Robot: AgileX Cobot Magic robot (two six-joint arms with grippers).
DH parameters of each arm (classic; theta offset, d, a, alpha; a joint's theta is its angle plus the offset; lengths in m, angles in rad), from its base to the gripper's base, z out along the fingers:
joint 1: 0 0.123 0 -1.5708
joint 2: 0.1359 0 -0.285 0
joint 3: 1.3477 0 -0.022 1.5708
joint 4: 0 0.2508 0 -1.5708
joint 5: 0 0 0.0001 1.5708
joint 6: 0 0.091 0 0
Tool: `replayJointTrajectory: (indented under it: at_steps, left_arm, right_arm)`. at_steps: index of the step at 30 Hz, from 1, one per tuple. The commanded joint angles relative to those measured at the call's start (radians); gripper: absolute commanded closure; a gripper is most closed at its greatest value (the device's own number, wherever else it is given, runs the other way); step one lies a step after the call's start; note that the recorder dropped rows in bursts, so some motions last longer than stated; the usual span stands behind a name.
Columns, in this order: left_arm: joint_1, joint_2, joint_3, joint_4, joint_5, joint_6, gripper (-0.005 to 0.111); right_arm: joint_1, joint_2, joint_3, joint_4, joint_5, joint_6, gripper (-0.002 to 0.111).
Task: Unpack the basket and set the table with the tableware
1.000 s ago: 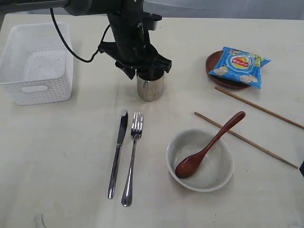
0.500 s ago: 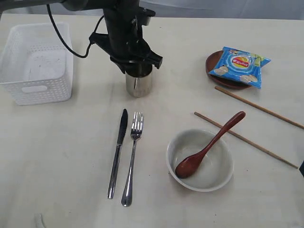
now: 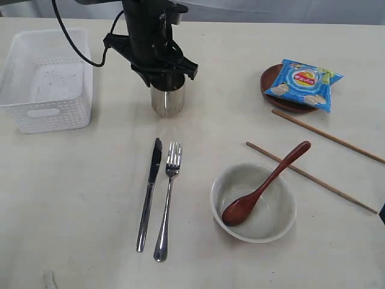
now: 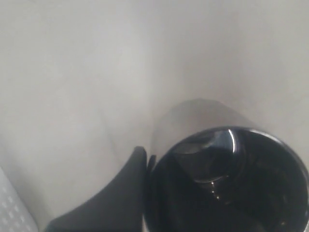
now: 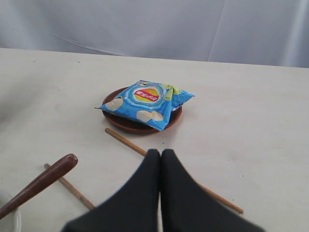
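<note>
My left gripper (image 3: 159,69) is shut on the rim of the steel cup (image 3: 167,102), which stands upright on the table (image 3: 78,192) right of the white basket (image 3: 45,114). In the left wrist view one finger (image 4: 120,193) presses the cup's (image 4: 203,116) outer wall. Knife (image 3: 149,192) and fork (image 3: 167,198) lie side by side in front. The wooden spoon (image 3: 264,183) leans in the off-white bowl (image 3: 283,223). Two chopsticks (image 3: 310,176) lie right of it. My right gripper (image 5: 160,153) is shut and empty, hovering near a chopstick (image 5: 125,140).
A blue chip bag (image 3: 304,83) rests on the dark brown plate (image 3: 271,90) at the back right. The basket looks empty inside. The plate (image 5: 135,124) and bag (image 5: 145,99) also show in the right wrist view, beyond the fingers.
My left gripper has carried the steel cup leftward and a little farther back, toward the basket. Everything else stays where it was.
</note>
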State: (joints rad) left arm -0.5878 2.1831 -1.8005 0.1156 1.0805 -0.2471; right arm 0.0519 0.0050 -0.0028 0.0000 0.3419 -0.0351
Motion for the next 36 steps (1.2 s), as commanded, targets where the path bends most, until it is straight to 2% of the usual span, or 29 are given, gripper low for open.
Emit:
replayJointTrajectory:
  at_steps: [1,5,7,16,22,27,36]
  left_arm:
    - [0.0,-0.006,-0.009,0.0,-0.005,-0.008,0.097]
    - [0.0,-0.006,-0.009,0.006,-0.005,-0.008,0.078]
    - [0.0,-0.005,-0.009,0.006,-0.005,-0.008,0.074]
    - [0.0,-0.031,-0.009,0.038,0.001,-0.012,0.074]
    - [0.002,-0.119,-0.009,0.072,0.003,-0.019,0.074]
    - [0.013,-0.19,-0.009,0.138,0.068,-0.042,0.074]
    - [0.028,-0.327,-0.009,0.141,0.112,-0.047,0.074]
  right_arm:
    - [0.002,-0.005,0.003,-0.008,-0.003,0.001,0.108]
    - [0.002,-0.005,0.003,-0.008,-0.003,0.001,0.108]
    - [0.002,-0.005,0.003,-0.008,-0.003,0.001,0.108]
    - [0.002,-0.005,0.003,-0.008,-0.003,0.001,0.108]
    - [0.002,-0.005,0.003,-0.008,-0.003,0.001,0.108]
    - [0.002,-0.005,0.003,-0.008,-0.003,0.001,0.108]
    - [0.002,-0.005,0.003,-0.008,-0.003,0.001,0.108]
